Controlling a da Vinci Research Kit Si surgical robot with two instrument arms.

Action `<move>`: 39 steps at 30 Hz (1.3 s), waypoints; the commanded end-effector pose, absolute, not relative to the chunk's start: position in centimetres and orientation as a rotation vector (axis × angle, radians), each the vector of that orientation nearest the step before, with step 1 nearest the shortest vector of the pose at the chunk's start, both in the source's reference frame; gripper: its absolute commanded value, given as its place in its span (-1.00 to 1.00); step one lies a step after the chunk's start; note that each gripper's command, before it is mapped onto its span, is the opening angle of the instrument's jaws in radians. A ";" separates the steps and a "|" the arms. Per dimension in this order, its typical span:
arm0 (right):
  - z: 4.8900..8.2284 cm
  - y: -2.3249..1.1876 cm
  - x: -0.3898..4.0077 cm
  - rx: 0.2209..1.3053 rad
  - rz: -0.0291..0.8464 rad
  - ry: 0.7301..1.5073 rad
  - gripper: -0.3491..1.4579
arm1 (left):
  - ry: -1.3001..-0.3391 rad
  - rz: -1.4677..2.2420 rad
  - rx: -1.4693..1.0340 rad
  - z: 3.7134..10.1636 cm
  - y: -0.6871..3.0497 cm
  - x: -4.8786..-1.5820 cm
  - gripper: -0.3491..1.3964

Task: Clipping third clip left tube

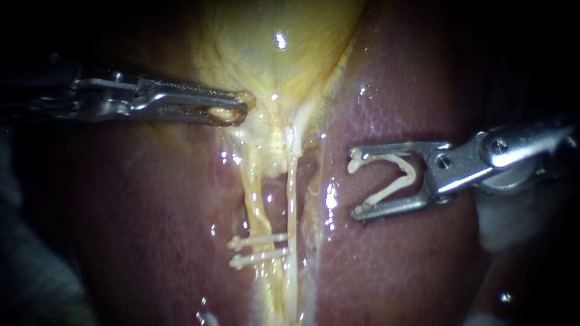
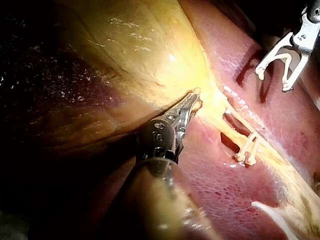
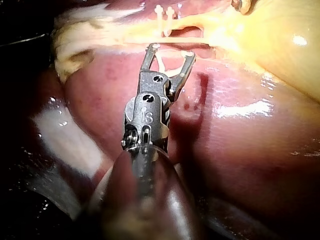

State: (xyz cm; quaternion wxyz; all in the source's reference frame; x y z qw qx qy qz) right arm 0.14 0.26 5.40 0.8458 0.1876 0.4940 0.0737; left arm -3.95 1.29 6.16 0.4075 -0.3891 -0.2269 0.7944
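Nearest the lens, on the left, my left instrument (image 1: 237,110) has its jaws pressed together on a fold of yellow tissue at the narrow end of the gallbladder (image 1: 272,54), pinching it. That hold, I judge, draws the gallbladder leftward and away so that the two tubes beneath it are stretched out and stand clear of the liver (image 1: 417,265). Just right of the grip, the left tube (image 1: 257,202) runs toward the near side, with the right tube (image 1: 292,193) close beside it. Two clips (image 1: 260,240) lie across the left tube toward its near end, one just beside the other. Their right tips reach toward the right tube, and I cannot tell whether they touch it. The left tube is bare between those clips and the gallbladder, which looks like the place for the third. Well to the right, over the liver, my right instrument (image 1: 355,183) has its jaws spread wide, both bearing on a loaded clip (image 1: 396,175) whose open mouth faces left toward the tubes. It is apart from both tubes, so the clipping is not yet done.
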 end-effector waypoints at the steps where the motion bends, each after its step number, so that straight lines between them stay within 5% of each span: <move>1: 5.40 0.26 0.15 0.396 0.155 1.042 -0.06 | -0.573 2.003 -0.981 6.15 1.29 -3.94 -1.00; 13: 5.39 0.25 0.15 0.396 0.156 1.042 -0.06 | -0.534 1.988 -0.988 5.53 1.42 -3.61 -1.00; 28: 5.36 0.17 0.31 0.392 0.159 1.038 -0.06 | -0.526 1.980 -1.003 5.47 1.43 -3.58 -1.00; 39: 5.47 0.05 0.69 0.518 0.194 1.093 -0.06 | -0.526 1.980 -1.003 5.47 1.43 -3.58 -1.00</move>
